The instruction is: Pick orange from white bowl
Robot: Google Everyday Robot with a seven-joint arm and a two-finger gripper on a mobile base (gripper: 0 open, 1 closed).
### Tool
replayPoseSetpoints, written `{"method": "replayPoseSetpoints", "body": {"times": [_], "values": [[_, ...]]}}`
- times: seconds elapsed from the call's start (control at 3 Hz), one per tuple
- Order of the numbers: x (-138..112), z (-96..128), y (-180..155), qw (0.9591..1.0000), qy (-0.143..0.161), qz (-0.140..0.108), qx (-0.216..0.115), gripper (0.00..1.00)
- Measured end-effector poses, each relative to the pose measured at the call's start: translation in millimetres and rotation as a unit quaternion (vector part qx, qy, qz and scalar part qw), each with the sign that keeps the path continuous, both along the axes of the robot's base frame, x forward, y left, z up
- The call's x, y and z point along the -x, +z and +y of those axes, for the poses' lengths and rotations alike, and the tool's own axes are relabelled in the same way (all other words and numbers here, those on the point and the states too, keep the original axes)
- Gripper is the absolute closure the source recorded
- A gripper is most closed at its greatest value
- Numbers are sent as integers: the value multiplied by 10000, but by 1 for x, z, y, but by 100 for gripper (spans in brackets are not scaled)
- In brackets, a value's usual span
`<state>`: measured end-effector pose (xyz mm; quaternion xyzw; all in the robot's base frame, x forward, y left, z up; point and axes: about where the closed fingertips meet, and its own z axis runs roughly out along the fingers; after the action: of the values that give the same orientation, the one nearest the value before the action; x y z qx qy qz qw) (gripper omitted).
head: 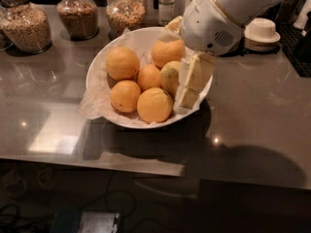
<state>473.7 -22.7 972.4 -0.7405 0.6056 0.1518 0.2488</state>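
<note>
The white bowl (104,66), wide and lined with crinkled white paper, sits on the grey counter and holds several oranges. The duller, yellow-green speckled orange (169,76) lies at the bowl's right side, next to a bright orange (154,105) at the front. My gripper (189,89) hangs from the large white arm (223,13) and sits over the bowl's right rim, right beside the speckled orange and covering part of it.
Three glass jars of grain stand at the back left, the nearest one (26,25) at the far left. A small bottle (166,4) stands behind the bowl. Stacked white bowls and plates (261,32) sit at the back right. The counter's front edge runs below.
</note>
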Motion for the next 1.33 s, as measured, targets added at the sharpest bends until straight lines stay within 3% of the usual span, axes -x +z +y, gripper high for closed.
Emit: {"method": "replayPoseSetpoints", "body": {"times": [0.33,0.67,1.0,1.33], "values": [[-26,0,-9,9968,-704,-345,145,0],[-48,-11,-5,9844,-1504,-824,384,0],[-56,-18,-4,9783,-1786,-935,469,0],[-56,-18,-4,9783,-1788,-931,468,0]]}}
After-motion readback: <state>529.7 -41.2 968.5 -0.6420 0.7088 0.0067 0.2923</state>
